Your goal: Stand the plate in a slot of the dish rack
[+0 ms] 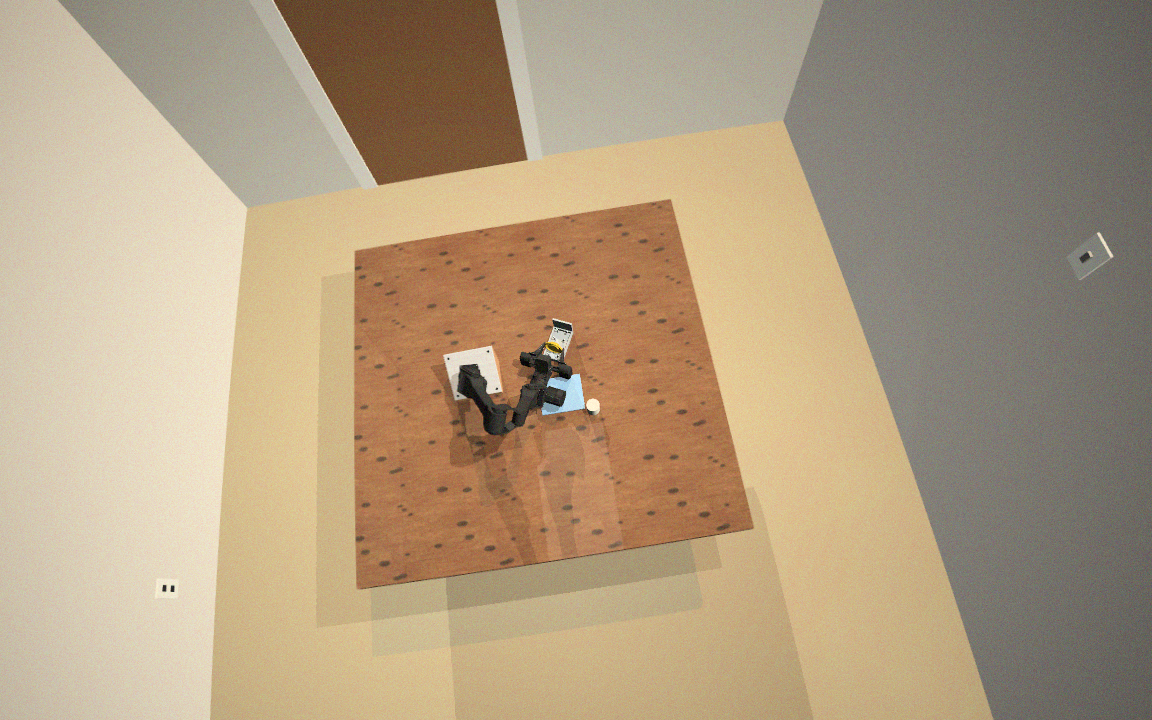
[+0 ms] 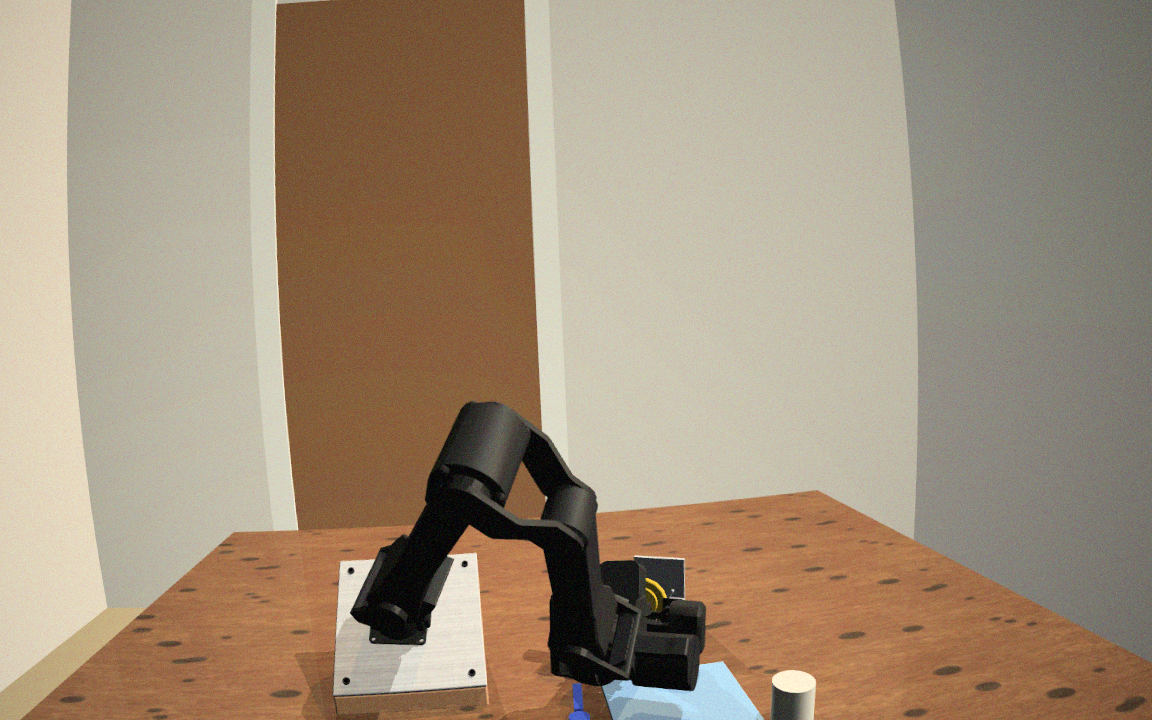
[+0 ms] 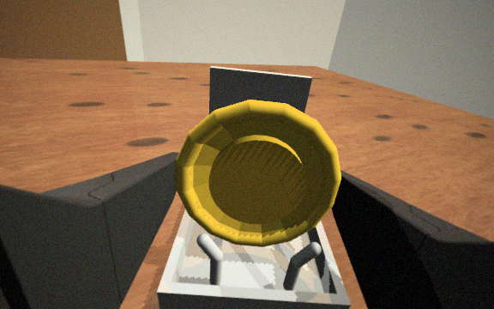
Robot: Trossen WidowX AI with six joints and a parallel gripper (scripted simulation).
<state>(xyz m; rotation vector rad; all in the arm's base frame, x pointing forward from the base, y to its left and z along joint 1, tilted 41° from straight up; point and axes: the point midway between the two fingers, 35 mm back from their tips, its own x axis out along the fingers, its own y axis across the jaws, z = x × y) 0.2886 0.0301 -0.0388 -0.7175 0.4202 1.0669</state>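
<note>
The yellow plate (image 1: 553,346) (image 2: 654,594) (image 3: 257,180) stands upright on edge, its hollow face toward the wrist camera. My gripper (image 3: 256,170) is shut on it, one dark finger at each side of the rim. The white dish rack (image 1: 561,338) (image 3: 251,299) is under and beyond the plate, with its tall dark end panel (image 2: 671,571) (image 3: 257,90) behind. Two bent pegs show in the wrist view, nearer than the plate. The plate's lower rim overlaps the rack's inside in that view and hides its middle, so I cannot tell whether the rim is in a slot.
A light blue mat (image 1: 569,392) (image 2: 716,687) lies near the wrist, with a white cylinder (image 1: 593,406) (image 2: 793,700) beside it. A small blue object (image 2: 578,705) is at the lower edge of the exterior view. The arm's pale base plate (image 1: 484,355) (image 2: 453,649) is to the left.
</note>
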